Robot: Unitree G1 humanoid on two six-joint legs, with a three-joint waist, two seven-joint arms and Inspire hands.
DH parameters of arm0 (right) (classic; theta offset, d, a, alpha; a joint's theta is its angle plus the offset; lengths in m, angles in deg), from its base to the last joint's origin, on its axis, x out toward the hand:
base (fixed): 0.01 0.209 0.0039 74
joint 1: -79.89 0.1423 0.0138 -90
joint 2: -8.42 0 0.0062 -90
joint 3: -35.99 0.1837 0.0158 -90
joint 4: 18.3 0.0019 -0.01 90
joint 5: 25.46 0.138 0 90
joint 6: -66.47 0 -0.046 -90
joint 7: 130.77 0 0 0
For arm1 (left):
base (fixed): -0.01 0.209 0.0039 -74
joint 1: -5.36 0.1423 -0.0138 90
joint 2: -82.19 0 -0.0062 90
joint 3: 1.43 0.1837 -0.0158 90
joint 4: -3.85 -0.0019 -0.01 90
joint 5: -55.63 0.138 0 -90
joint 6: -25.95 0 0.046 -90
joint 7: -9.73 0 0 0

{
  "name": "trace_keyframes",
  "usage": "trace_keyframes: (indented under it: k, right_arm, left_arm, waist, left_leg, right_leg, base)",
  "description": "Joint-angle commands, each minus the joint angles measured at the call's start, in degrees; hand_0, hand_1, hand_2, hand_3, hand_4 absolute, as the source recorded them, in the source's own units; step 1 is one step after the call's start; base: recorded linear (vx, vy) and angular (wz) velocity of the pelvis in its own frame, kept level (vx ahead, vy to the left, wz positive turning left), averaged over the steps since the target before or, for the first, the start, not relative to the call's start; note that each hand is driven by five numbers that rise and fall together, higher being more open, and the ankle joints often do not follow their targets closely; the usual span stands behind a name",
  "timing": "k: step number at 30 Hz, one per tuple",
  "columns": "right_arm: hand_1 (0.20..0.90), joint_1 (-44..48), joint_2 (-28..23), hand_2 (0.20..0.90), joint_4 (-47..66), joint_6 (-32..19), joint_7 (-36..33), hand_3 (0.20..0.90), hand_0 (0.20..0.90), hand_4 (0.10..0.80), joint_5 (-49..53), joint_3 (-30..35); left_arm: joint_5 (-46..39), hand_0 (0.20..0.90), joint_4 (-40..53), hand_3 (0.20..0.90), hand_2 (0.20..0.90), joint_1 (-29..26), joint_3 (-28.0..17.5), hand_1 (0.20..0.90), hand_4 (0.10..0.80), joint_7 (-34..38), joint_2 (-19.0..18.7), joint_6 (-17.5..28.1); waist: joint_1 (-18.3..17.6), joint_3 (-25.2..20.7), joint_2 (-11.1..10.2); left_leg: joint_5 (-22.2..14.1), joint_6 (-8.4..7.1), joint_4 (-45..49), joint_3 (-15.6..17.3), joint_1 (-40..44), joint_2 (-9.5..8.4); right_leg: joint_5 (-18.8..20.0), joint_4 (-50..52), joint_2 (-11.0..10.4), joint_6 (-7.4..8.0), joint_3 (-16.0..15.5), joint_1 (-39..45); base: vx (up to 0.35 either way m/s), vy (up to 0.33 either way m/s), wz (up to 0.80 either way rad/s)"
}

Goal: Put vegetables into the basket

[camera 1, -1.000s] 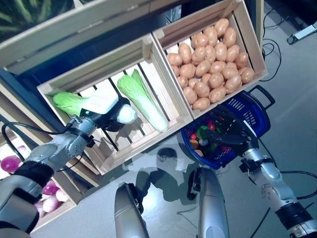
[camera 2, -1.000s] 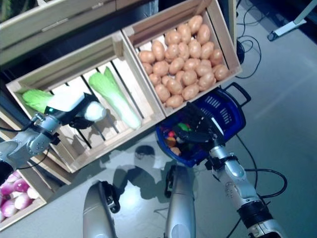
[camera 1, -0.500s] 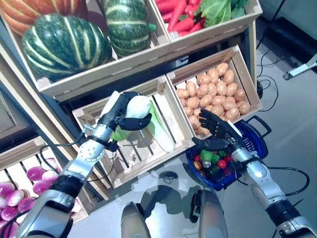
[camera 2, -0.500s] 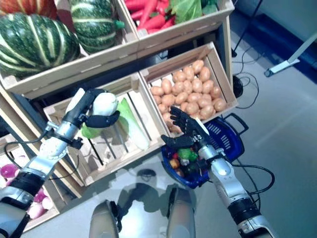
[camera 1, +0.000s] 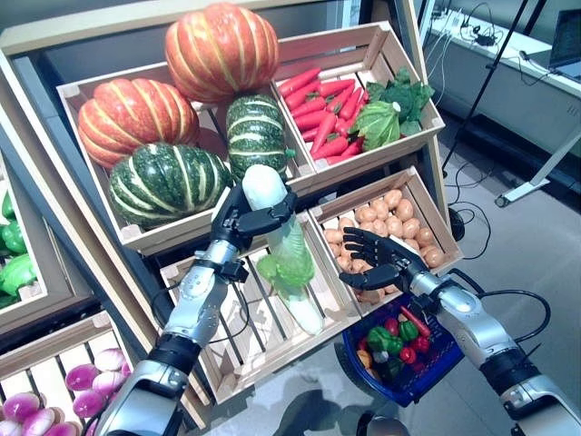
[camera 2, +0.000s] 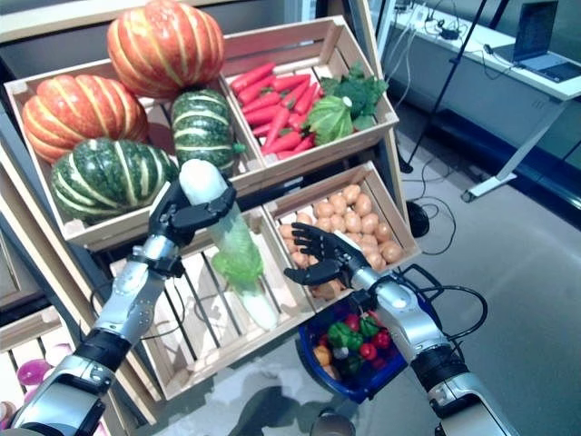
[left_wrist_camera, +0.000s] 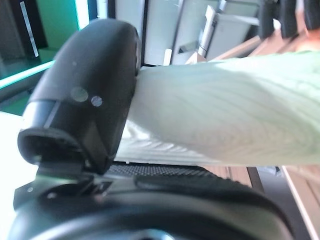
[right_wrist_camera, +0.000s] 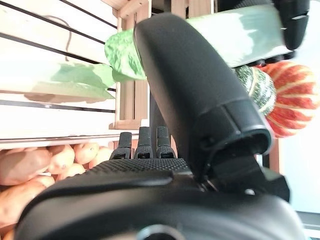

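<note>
The shelf (camera 1: 86, 263) of wooden crates stands behind both hands, with pumpkins (camera 1: 159, 127) above the left hand and potatoes (camera 1: 386, 213) just behind the right. Below the right hand, low and toward the robot, the basket (camera 1: 368, 372) stands below the potato crate, already holding a few small vegetables (camera 1: 390, 338).

The cabbage (camera 1: 281, 241) is up in the air in front of the shelf, clear of its crate, where a second cabbage (camera 1: 304, 313) lies just under it. The left hand (camera 1: 241, 222) has its fingers and thumb curled round the pale stem end, as the left wrist view confirms. The cabbage's long axis runs from that hand down and toward the right hand, the leafy tip lowest.

The right hand (camera 1: 377, 268) is spread, fingers straight and holding nothing, palm turned toward the cabbage, near the leafy tip but apart from it.

The coming move seems to turn on this: the basket lies beyond and below the right hand from the left, so the left hand holding the cabbage is the farther of the two. Either the cabbage passes across to the spread hand, or the left arm carries it over that hand and down.
</note>
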Motion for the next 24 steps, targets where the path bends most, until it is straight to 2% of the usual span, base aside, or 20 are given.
trace_keyframes:
  k: [1, 9, 15, 20, 24]
  right_arm:
    - [0.900, 6.9, 5.1, 0.900, -0.5, -0.8, 2.5, 0.900, 0.900, 0.800, 0.0, 0.8]
    - [0.900, 11.0, 7.3, 0.900, -1.5, 6.3, 5.9, 0.900, 0.900, 0.800, 2.8, -0.9]
    - [0.900, 13.5, 7.4, 0.900, -0.5, 11.3, 9.8, 0.900, 0.900, 0.800, 7.9, -2.0]
    - [0.900, 15.0, 8.1, 0.900, 0.2, 14.1, 14.2, 0.900, 0.900, 0.800, 10.7, -2.7]
    - [0.900, 16.3, 7.7, 0.900, 0.8, 14.4, 14.7, 0.900, 0.900, 0.800, 11.0, -3.5]
  left_arm:
    - [-5.0, 0.300, 5.3, 0.300, 0.300, -3.0, -2.9, 0.300, 0.400, -1.2, -1.0, 3.1]
    - [-6.6, 0.300, 4.0, 0.300, 0.300, -4.0, -1.4, 0.300, 0.400, -1.5, 2.5, -0.3]
    - [-6.8, 0.300, 3.5, 0.300, 0.300, -3.2, -0.4, 0.300, 0.400, -3.8, 2.9, -1.7]
    - [-5.7, 0.300, 1.9, 0.300, 0.300, -2.9, 0.4, 0.300, 0.400, -6.2, 3.2, -2.3]
    - [-5.3, 0.300, 1.2, 0.300, 0.300, -2.8, 1.3, 0.300, 0.400, -7.5, 3.5, -3.1]
  waist:
    - [1.2, -5.9, -3.0]
    - [1.5, -7.6, -3.1]
    - [1.8, -7.9, -3.3]
    - [1.9, -8.2, -3.6]
    - [2.0, -8.4, -3.8]
  left_leg:
    - [4.7, 2.84, -1.3, -0.7, -3.3, -3.69]
    - [5.9, 2.92, -7.0, -1.1, -0.4, -4.81]
    - [5.5, 3.22, -7.3, -1.7, 0.1, -5.10]
    - [5.1, 3.37, -7.4, -2.0, 0.5, -5.30]
    - [4.9, 3.43, -7.4, -2.3, 0.8, -5.50]
  right_leg:
    - [6.9, -11.2, -2.2, 0.52, 0.2, 6.8]
    - [9.1, -15.8, -1.5, 1.02, -0.2, 9.1]
    - [8.9, -16.2, -1.1, 0.70, 0.4, 9.6]
    - [8.7, -16.4, -0.9, 0.58, 1.0, 10.0]
    - [8.7, -16.5, -0.9, 0.57, 1.4, 10.3]
  base:
    - [0.040, -0.012, 0.01]
    - [0.025, -0.006, 0.01]
    - [0.000, 0.000, 0.00]
    - [0.021, 0.005, 0.06]
    - [0.024, 0.005, 0.06]
